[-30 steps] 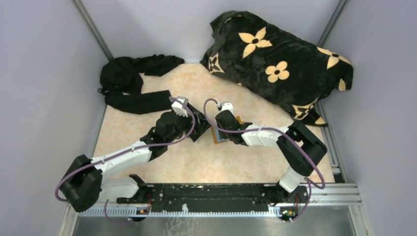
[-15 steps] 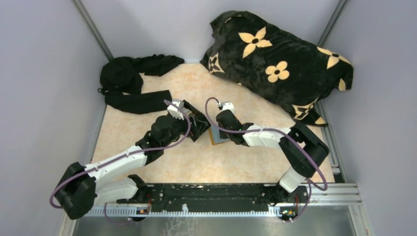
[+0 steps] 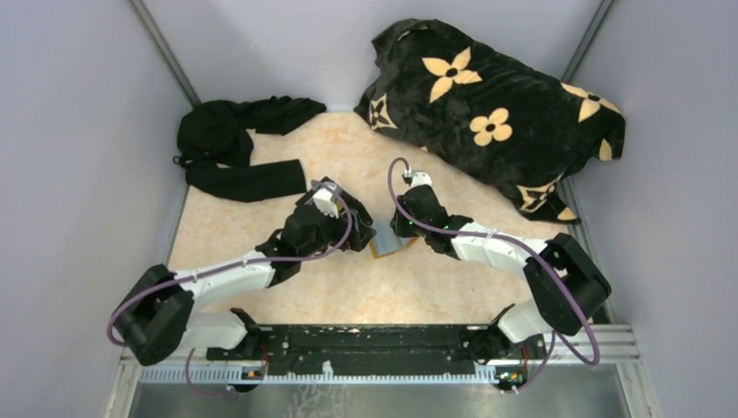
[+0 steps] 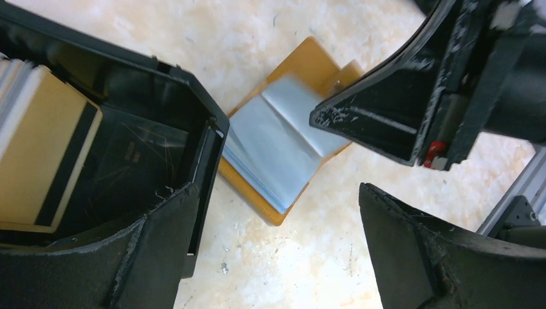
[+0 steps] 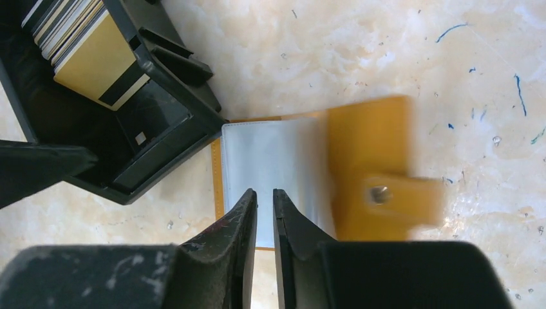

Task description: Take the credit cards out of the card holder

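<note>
The right gripper [image 5: 264, 194] comes in from the bottom middle of the right wrist view. Its two black fingers are almost pressed together, with only a thin slit between them. The tips are over the silvery grey, light blue plastic sleeves [image 5: 270, 154], but I cannot tell if they catch one.

These thin plastic sleeves lie inside the small flat orange-tan card holder [image 5: 370, 138]. It lies open on the beige marbled counter [image 5: 386, 51], in the middle of the frame. Its orange flap with a metal snap is on the right side and looks blurred.

Just left of the holder, touching its edge, stands a black open-topped rectangular plastic box [image 5: 161, 145]. In the box, at the upper left of the frame, a gold card with a black stripe [image 5: 96, 71] leans against a row of pale cards [image 5: 61, 26].

The left gripper [image 4: 283, 257] is spread wide and holds nothing. In the left wrist view its fingers stand at the bottom left and the bottom right, with the holder above the gap between them.

In the top view, a black blanket with cream flowers [image 3: 487, 104] lies at the upper right. A plain black cloth [image 3: 235, 148] lies at the upper left.
</note>
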You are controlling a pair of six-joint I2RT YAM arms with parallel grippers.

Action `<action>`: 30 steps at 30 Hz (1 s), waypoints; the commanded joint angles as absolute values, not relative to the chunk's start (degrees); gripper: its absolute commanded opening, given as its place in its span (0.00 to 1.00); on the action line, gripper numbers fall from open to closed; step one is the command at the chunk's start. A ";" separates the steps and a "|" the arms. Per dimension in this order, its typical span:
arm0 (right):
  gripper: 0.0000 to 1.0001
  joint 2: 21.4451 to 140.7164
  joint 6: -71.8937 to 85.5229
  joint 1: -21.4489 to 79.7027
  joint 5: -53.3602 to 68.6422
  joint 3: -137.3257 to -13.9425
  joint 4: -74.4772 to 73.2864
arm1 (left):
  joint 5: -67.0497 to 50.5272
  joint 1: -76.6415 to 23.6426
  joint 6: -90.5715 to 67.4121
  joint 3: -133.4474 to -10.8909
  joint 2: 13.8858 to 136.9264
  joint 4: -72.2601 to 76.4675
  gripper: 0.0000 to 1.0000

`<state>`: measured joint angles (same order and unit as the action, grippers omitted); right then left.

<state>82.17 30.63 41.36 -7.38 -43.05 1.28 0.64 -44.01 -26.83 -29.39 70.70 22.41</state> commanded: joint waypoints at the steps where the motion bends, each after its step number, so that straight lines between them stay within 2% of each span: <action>1: 0.17 82.70 31.64 40.05 -3.59 -42.23 6.54 | -1.09 -44.62 -27.22 -32.16 74.46 23.84 0.99; 4: 0.22 82.77 31.95 38.97 -3.30 -42.04 5.90 | -0.75 -44.73 -26.83 -34.09 75.92 21.69 0.99; 6: 0.31 82.45 28.67 38.94 -2.91 -42.01 6.34 | 0.11 -44.74 -26.15 -34.89 76.37 21.14 0.99; 8: 0.35 82.44 25.88 39.11 -2.39 -43.02 5.38 | 2.29 -44.73 -25.63 -34.98 75.90 21.16 0.99; 11: 0.41 82.68 22.19 40.86 -3.82 -44.51 4.33 | 7.89 -44.74 -25.57 -33.57 73.28 22.11 0.99; 15: 0.55 84.40 18.30 44.70 -7.81 -47.44 2.21 | 16.66 -44.74 -27.17 -31.19 67.21 21.44 0.98; 26: 0.51 94.13 18.11 51.72 -16.62 -51.83 -0.98 | 26.40 -44.73 -27.08 -28.51 60.36 16.78 0.96; 29: 0.42 96.36 19.41 51.86 -18.17 -52.40 -2.79 | 27.45 -44.74 -26.93 -28.55 59.91 16.82 0.96; 30: 0.35 96.33 19.66 51.86 -18.83 -52.46 -3.29 | 27.79 -44.69 -27.49 -28.71 59.78 16.26 0.96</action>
